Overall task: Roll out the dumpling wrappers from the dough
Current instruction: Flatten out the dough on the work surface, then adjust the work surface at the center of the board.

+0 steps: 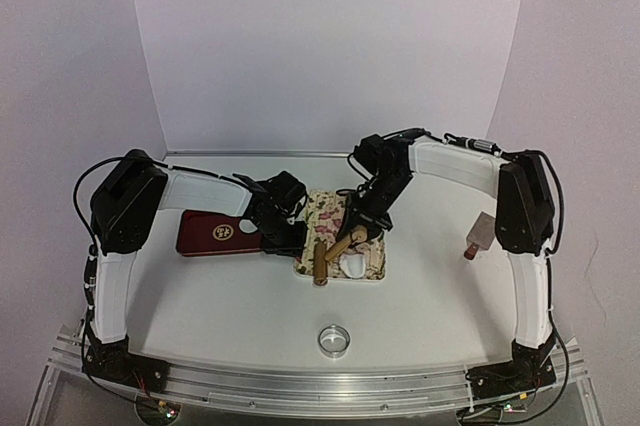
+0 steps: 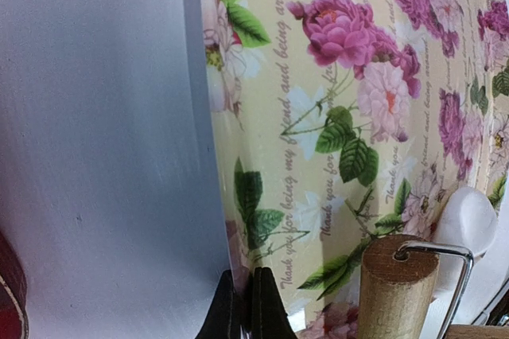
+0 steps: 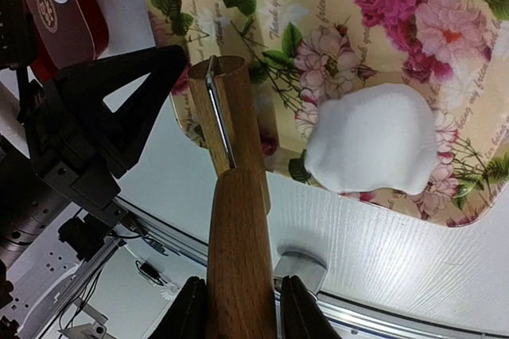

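Note:
The dough [image 3: 374,140] is a soft white lump on the near part of a floral tray [image 1: 335,208]; it also shows as the dough [image 1: 355,264] from above and the dough [image 2: 465,220] at the left wrist view's right edge. My right gripper [image 3: 238,307] is shut on the wooden handle of a rolling pin [image 3: 238,235]. Its roller [image 3: 227,128] lies just left of the dough, apart from it. My left gripper [image 2: 242,307] is shut on the tray's left rim [image 2: 231,220]. A round white dumpling wrapper lies on the dark red flat case.
A shiny metal ring cutter [image 1: 334,339] sits on the table near the front edge. A dark red flat case [image 1: 215,234] lies left of the tray, behind the left arm. A small brown-handled tool [image 1: 480,234] lies at the right by the right arm.

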{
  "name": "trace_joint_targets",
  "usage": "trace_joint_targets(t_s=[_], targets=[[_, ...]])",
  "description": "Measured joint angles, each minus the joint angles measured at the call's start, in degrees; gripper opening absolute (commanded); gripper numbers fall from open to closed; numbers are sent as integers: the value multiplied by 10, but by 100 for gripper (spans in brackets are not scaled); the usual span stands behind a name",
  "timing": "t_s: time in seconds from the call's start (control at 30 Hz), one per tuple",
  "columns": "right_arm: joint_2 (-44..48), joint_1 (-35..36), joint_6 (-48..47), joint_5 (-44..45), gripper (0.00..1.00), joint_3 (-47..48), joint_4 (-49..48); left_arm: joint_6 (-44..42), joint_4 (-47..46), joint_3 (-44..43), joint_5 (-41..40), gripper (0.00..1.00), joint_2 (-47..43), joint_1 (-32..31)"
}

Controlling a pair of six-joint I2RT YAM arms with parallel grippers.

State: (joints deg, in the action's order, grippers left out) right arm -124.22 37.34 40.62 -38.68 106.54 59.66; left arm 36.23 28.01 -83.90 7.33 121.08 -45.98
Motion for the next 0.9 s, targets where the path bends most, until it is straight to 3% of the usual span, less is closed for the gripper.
trace_joint_targets(t_s=[0.43, 0.67, 0.9], targets=[[-1, 11, -17, 66, 0, 113, 34, -25, 0, -2, 0, 0, 0, -2], [58, 11, -43, 126, 0, 116, 98, -119, -1, -36, 10, 0, 20, -2], [145, 11, -106, 182, 0, 59, 157, -237, 5, -92, 24, 2, 47, -3]])
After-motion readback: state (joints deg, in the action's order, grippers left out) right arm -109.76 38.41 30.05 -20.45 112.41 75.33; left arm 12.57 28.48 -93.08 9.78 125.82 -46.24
